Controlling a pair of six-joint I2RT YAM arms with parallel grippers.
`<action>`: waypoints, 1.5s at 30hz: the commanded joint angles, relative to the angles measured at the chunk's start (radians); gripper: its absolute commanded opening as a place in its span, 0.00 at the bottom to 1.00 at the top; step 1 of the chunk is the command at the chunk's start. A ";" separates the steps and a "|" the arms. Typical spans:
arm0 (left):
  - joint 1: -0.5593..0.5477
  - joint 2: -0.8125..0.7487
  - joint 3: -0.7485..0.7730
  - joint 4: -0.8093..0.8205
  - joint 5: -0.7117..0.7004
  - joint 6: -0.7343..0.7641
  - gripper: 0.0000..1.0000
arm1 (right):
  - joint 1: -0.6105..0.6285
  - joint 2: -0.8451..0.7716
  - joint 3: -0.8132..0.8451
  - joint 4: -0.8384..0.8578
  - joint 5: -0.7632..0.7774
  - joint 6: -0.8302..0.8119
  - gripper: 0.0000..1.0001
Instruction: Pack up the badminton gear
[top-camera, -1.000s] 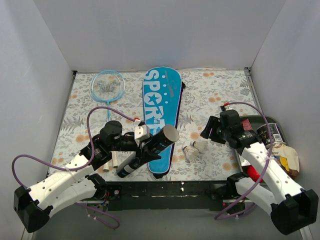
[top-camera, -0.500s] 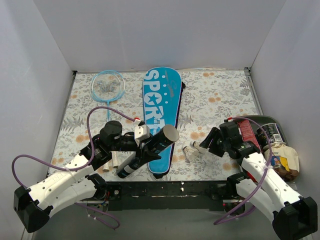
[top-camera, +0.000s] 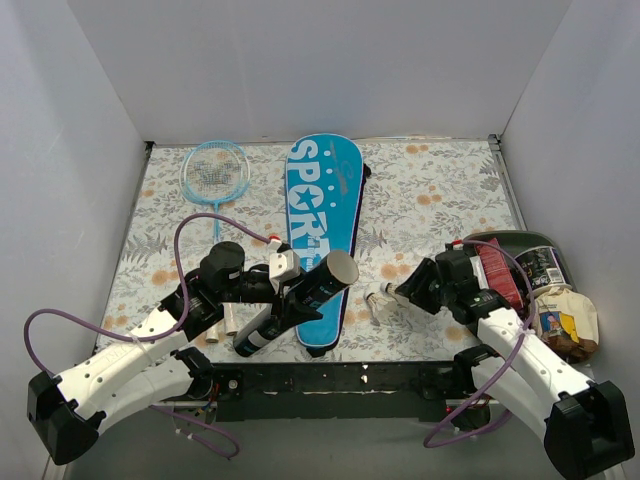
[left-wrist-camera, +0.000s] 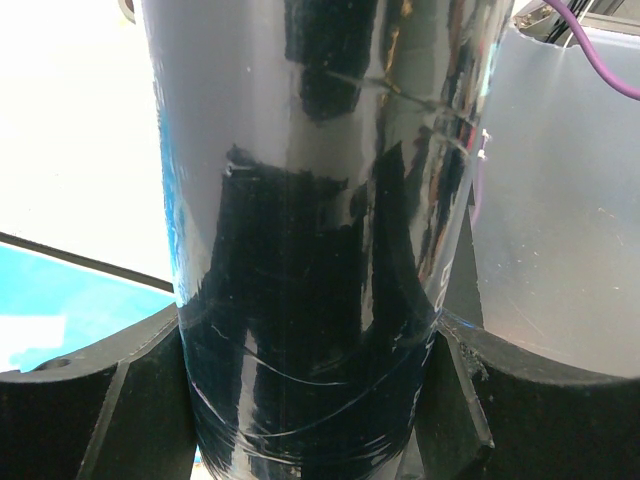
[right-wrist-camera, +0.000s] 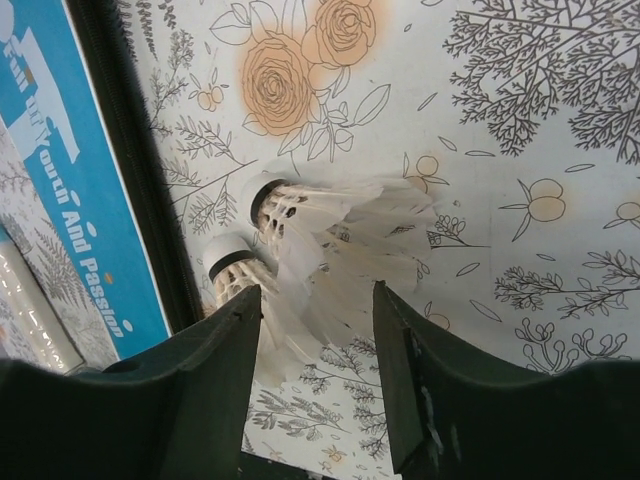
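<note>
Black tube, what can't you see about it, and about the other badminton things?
- Left wrist view: the black tube fills the frame; both ends are cut off.
- Top view: the tube covers the cover's lower lettering; the left arm covers the racket's lower shaft.
- Right wrist view: its own fingers hide part of the shuttlecocks' feathers.

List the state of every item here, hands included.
black tube, tilted, held
left hand, shut on the black tube
right hand, open, straddling shuttlecock feathers
shuttlecocks, two, lying on their sides
blue cover, lying flat
racket, lying flat, outside the blue cover
</note>
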 joint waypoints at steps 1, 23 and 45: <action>-0.006 -0.015 -0.001 0.037 0.011 -0.008 0.22 | 0.003 0.019 -0.041 0.129 -0.001 0.024 0.55; -0.011 -0.009 -0.004 0.037 0.011 -0.007 0.22 | 0.002 -0.044 -0.148 0.346 0.027 -0.013 0.12; -0.027 0.032 0.007 0.031 0.002 -0.004 0.20 | 0.003 0.033 0.809 -0.352 -0.105 -0.574 0.01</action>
